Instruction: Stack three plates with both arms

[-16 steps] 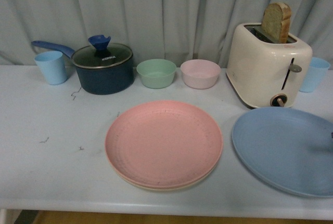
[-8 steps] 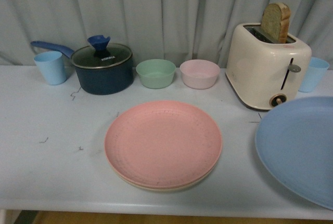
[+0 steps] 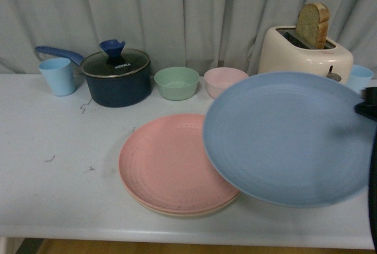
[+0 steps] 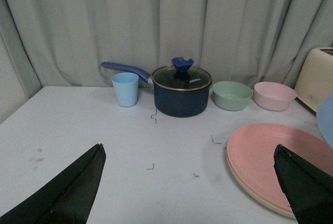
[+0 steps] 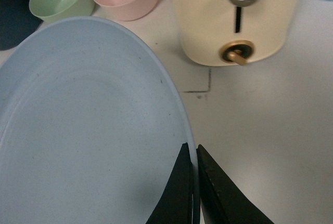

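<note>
We list one blue plate [image 3: 288, 139], held clear of the counter [image 3: 59, 165] at right, in front of the toaster [image 3: 306, 50], its left edge overlapping the right side of the pink plate [image 3: 171, 162]. The right hand [image 5: 191, 151] is clenched on its right rim, a finger on either face. We list the pink plate at centre-near, lying on the cream plate [image 3: 179, 212], whose near rim alone shows, and the left hand [image 4: 188, 151], spread wide above the counter at left, grasping nothing.

One plate [image 3: 288, 139] hangs over the stacked pair's [image 3: 171, 165] right edge
</note>
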Controlling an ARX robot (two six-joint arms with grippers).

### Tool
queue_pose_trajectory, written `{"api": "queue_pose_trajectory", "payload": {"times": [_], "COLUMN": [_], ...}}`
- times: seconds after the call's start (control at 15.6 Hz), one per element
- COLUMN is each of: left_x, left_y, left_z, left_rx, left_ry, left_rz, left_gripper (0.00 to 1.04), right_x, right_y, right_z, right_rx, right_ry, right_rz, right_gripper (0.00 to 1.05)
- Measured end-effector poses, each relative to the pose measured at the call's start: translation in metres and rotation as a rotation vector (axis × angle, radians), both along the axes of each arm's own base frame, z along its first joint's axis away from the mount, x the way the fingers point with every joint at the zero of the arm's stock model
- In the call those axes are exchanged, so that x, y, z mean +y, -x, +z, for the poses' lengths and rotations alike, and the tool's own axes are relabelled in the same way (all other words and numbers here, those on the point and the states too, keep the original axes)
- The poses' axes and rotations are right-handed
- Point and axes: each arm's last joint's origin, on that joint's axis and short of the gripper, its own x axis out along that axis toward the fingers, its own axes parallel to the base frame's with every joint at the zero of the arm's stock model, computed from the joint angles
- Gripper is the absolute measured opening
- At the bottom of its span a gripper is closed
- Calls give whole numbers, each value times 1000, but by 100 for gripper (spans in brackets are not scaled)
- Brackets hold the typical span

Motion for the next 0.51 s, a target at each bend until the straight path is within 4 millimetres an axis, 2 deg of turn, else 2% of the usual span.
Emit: {"api": "queue_pose_trajectory", "payload": {"times": [0.06,0.26,0.32,0.39,0.51], "left_x": [0,0,0,0,0], "left_y": [0,0,0,0,0], "left_z": [0,0,0,0,0], "left_rx": [0,0,0,0,0], "left_ry": [0,0,0,0,0], "left_rz": [0,0,0,0,0], "left_gripper": [98,98,98,98,98], "right_x": [18,55,80,104,117], "right_y": [-12,-35,-49,-54,-56], "right_z": [-4,-19,-30,-40,-43], "right_rx": [9,57,100,132,135], "right_ry": [-22,-88,-98,-86,-79], "right_rz": [9,7,3,35,55], "right_gripper": [3,3,3,3,3]}}
